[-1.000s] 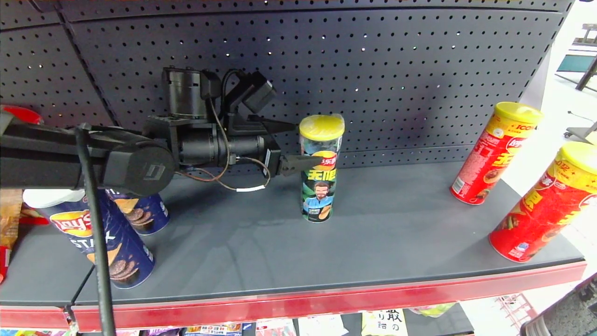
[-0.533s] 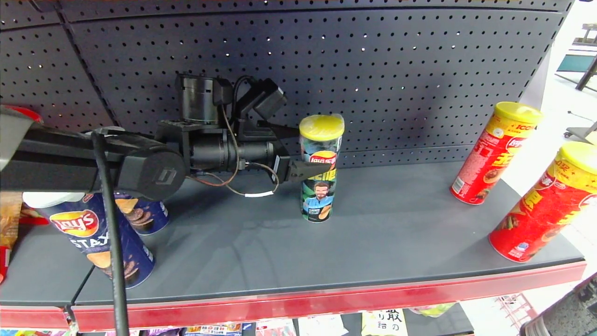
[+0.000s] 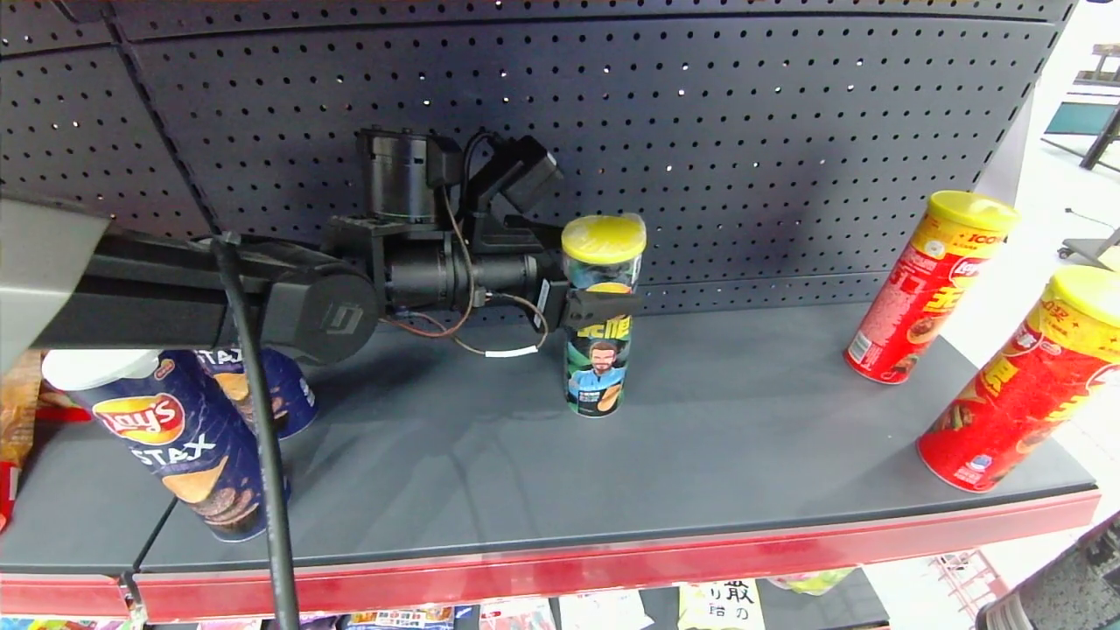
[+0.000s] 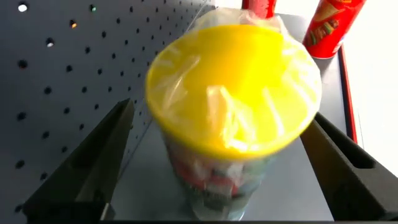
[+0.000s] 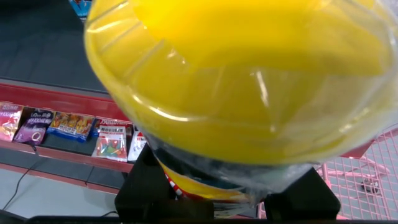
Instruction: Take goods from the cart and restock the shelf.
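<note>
**Left fingers straddle green can on shelf; right holds a second can**

Green chip can point(image 3: 598, 350) stands upright mid-shelf point(image 3: 744, 437), close to the pegboard back. Left gripper point(image 3: 602, 278) sits level with the can's upper part. Its fingers point(image 4: 102, 158) are spread wide, one on each side of the can, not clamped. Right gripper point(image 5: 217, 186) has its fingers closed on a yellow-lidded held can point(image 5: 249, 81), gripping below the lid. Two red chip cans point(image 3: 927, 289) are at the shelf's right end, and blue chip cans point(image 3: 188, 446) at the left.
</note>
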